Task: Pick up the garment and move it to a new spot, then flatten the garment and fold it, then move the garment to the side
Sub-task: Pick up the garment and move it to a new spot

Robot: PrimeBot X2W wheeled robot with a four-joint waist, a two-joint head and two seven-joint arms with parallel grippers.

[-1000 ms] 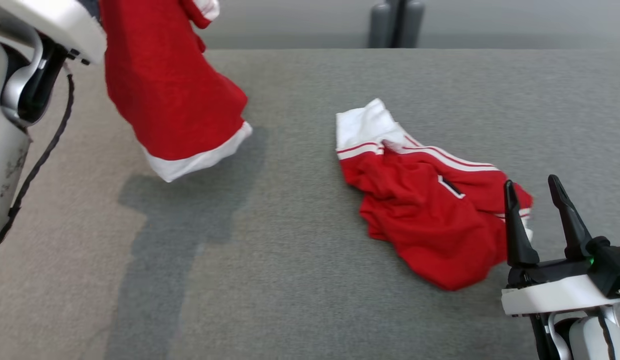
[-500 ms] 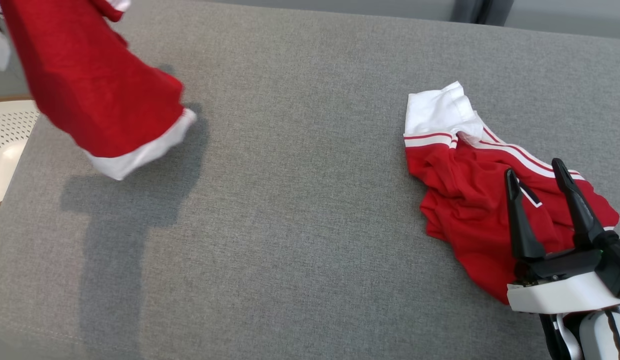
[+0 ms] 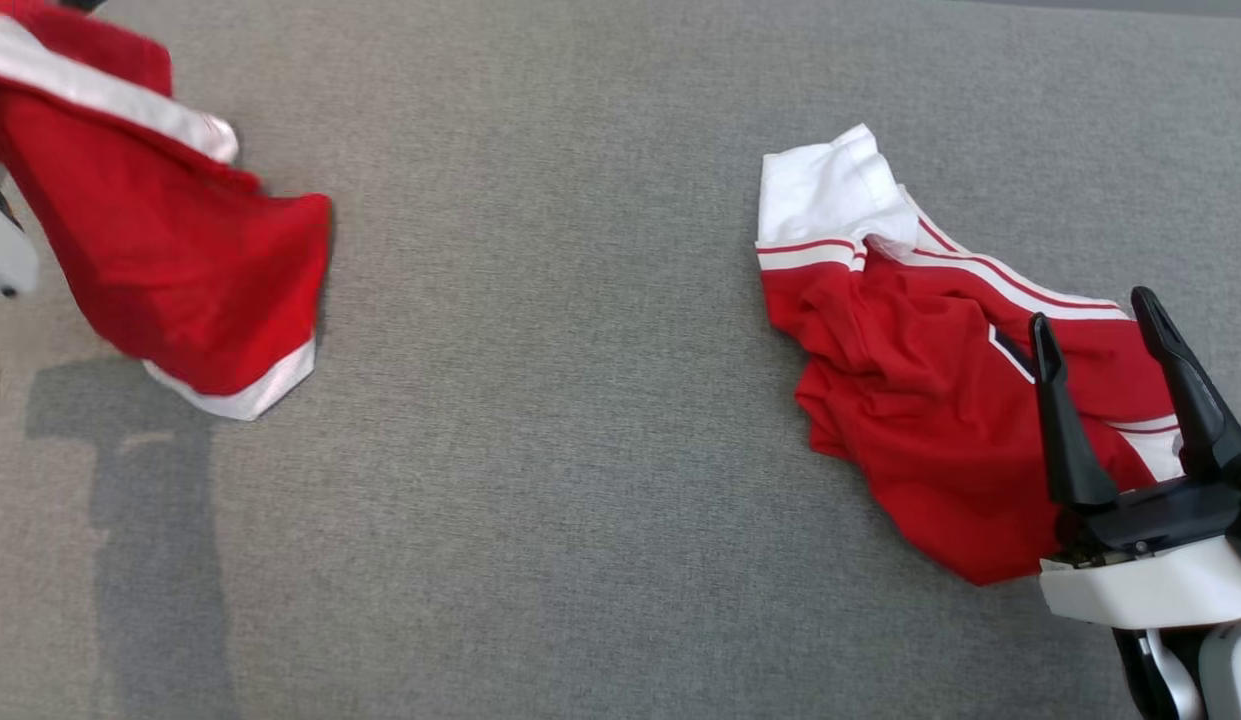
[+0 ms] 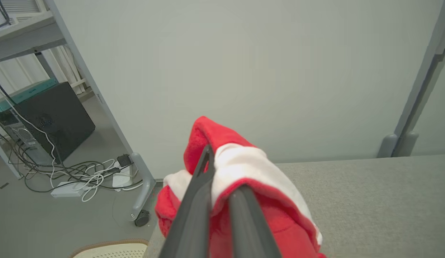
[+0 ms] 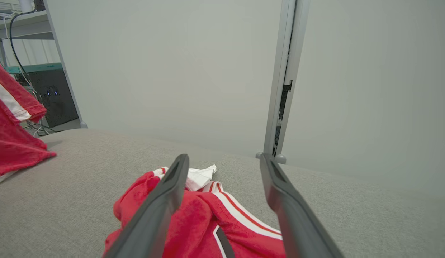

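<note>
Near the left edge of the worktop (image 3: pixel 580 420) the left claw (image 4: pixel 222 175) is closed tight on the red garment (image 3: pixel 170 270). It pinches a bunched fold of red and white cloth, and the rest hangs down w/ the white hem lowest. The shadow meets the cloth at the hem, so its lower end prob. already touches the surface.

The step in hand seems to be the carry to a new spot. To do it well, the robot should aim for the free middle of the worktop, away from the left edge, where loose cloth could slide off. It should come down slowly so the hem settles on the surface first. Then it should draw the arm away, so the cloth lays out behind it and does not pile up. The release should come only when most of the weight rests on the worktop. One pinch point gives no control of width, so the flattening will prob. need both claws.

The red garment looks soft and a bit fuzzy, w/ a white band at the hem and a white stripe higher up. The worktop cover is grey woven fabric, matte, w/ fine grain; it prob. gives some friction, which helps in dragging flat.

Toward the right edge lies a second garment (image 3: pixel 910 400), crumpled, red w/ a white sleeve end and thin red-white stripes. Over its near part the right claw (image 3: pixel 1092 312) stands wide open and holds nothing. Its fingers are long, dark and tapering, on a white base.
</note>
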